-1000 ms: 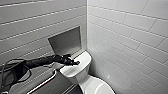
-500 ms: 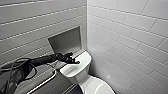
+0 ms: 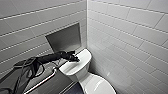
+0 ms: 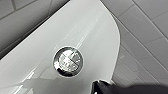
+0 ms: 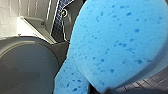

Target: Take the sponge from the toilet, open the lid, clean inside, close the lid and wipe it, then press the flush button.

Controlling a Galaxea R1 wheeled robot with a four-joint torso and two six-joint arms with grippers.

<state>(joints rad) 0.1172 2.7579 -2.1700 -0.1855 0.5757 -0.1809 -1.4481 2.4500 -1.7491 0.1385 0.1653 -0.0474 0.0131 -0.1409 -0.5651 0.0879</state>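
Glossy ceramic toilet (image 3: 83, 63), mirror-bright metal flush button (image 4: 68, 61), porous foam sponge (image 5: 112, 45), glossy wall tiles (image 3: 125, 37)

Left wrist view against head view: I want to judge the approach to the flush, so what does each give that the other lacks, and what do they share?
The left wrist view gives the round shiny metal flush button close up, set in the middle of the tank top. The head view gives the black left arm with the left gripper over the tank, the grey recessed wall niche, the metal grab rail and the closed white oval lid. Both share the white glossy toilet's flat tank top and the pale tiled walls.
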